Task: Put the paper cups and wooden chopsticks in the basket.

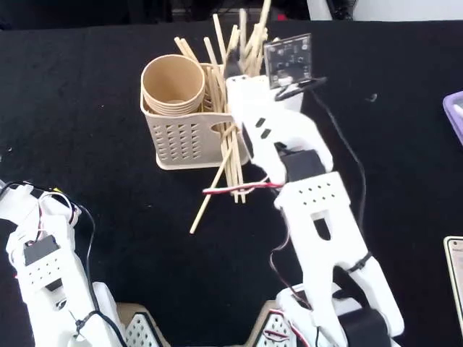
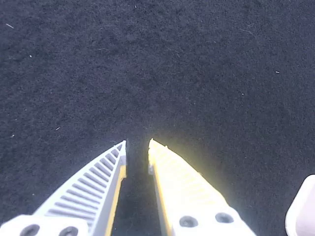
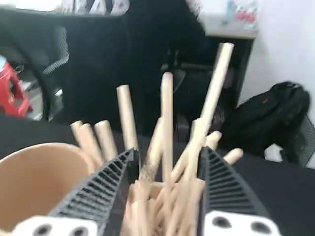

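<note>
The right gripper [image 3: 167, 151] is hanging open around wooden chopsticks [image 3: 167, 113] in the basket [image 1: 184, 141]; the left gripper [image 2: 137, 143], barely ajar and empty, is hovering over the desk [image 2: 147, 59].

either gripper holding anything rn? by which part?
Left gripper holds nothing. Right gripper sits around the wooden chopsticks just below their top ends, as they stand in the basket; whether it actually grips them cannot be told.
</note>
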Robot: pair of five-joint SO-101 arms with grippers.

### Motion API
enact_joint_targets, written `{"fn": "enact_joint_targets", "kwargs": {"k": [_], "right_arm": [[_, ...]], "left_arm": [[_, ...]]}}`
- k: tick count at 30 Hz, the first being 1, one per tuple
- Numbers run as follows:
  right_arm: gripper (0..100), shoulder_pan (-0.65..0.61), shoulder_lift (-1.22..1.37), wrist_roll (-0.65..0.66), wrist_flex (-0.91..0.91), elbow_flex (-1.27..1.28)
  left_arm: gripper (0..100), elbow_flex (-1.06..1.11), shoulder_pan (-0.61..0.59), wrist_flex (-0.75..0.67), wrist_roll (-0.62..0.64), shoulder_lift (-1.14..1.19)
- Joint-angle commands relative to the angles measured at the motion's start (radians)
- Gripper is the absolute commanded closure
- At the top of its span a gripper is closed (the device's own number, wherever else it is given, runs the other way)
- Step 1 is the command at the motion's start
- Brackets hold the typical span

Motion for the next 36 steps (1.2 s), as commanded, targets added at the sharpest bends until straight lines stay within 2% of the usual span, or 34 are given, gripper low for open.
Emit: {"fn": "enact_joint_targets", "kwargs": {"k": [1,6,10,12,16,20,22,28,32,36], "right_arm": [[83.6,-0.044,-0.108,-0.011,0.017,-0.062],[87.6,-0.044,-0.294,-0.005,0.078,-0.054],[98.5,0.011,-0.453,-0.003,0.322,-0.038],[97.5,0.058,-0.535,-0.003,0.446,0.002],[98.1,0.198,-0.704,-0.002,0.571,0.165],[98.2,0.305,-0.895,-0.002,0.580,0.418],[98.4,0.341,-1.001,-0.002,0.586,0.544],[98.1,0.376,-1.323,-0.003,0.588,0.869],[98.1,0.374,-1.400,-0.011,0.594,0.977],[98.2,0.374,-1.369,-0.012,0.595,1.035]], "left_arm": [[91,-0.019,-0.008,-0.020,0.008,-0.018],[91,-0.019,-0.008,-0.020,0.008,-0.018],[91,-0.019,-0.007,-0.020,0.008,-0.018],[91,-0.019,-0.007,-0.015,0.008,-0.018],[92,-0.028,-0.007,-0.012,-0.005,-0.018],[92,-0.041,0.019,-0.006,-0.084,-0.029],[92,-0.070,0.064,0.064,-0.132,-0.066],[92,-0.183,0.311,0.387,-0.272,-0.321],[98,-0.107,0.398,0.414,-0.420,-0.546],[96,0.059,0.401,0.423,-0.505,-0.792]]}}
